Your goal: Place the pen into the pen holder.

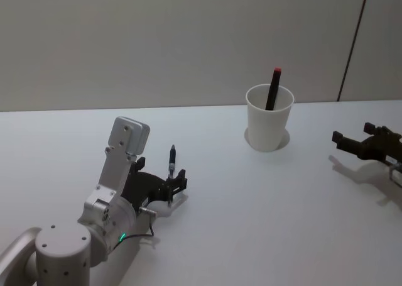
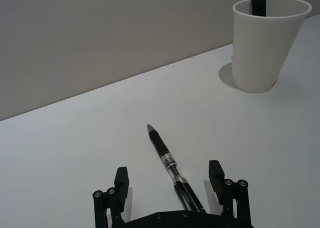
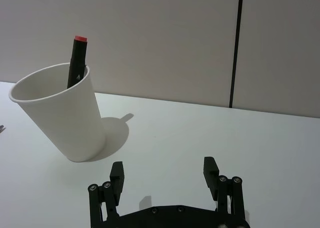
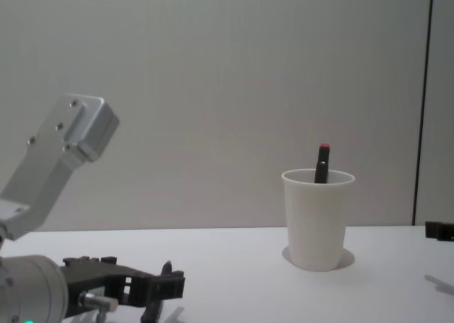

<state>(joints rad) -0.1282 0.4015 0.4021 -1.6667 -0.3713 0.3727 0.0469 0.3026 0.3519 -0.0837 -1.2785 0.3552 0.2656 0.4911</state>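
- The white tabletop [image 1: 251, 229] runs across the whole work area and carries everything here.
- A plain pale wall [image 1: 157, 41] rises behind its far edge, with a dark vertical seam toward the right.
- The left arm [image 1: 116, 173], silver and grey with a small green light near its joint, reaches forward low over the near left part of the tabletop.
- The left end effector [image 2: 168, 173] sits close to the surface with its black fingers spread wide. They stand on either side of the pen, and neither finger touches it.
- The right end effector [image 3: 164, 170] hovers just above the tabletop at the right side, apart from the cup. Its fingers are spread too, with nothing between them, and it throws a shadow on the surface beneath.
- The cup [image 1: 269, 126] is white paper with a rolled rim, narrowing toward its base. It stands upright toward the far side, right of centre, between the two end effectors and well apart from the pen.
- A black marker [image 1: 273, 88] with a red cap leans inside the cup against the rim, its top sticking out above it.
- The pen [image 2: 167, 160], dark with a clear middle section and a pale tip, appears to lie on the tabletop. Its rear end is between the left fingers and its tip points away from the robot, outside the cup.
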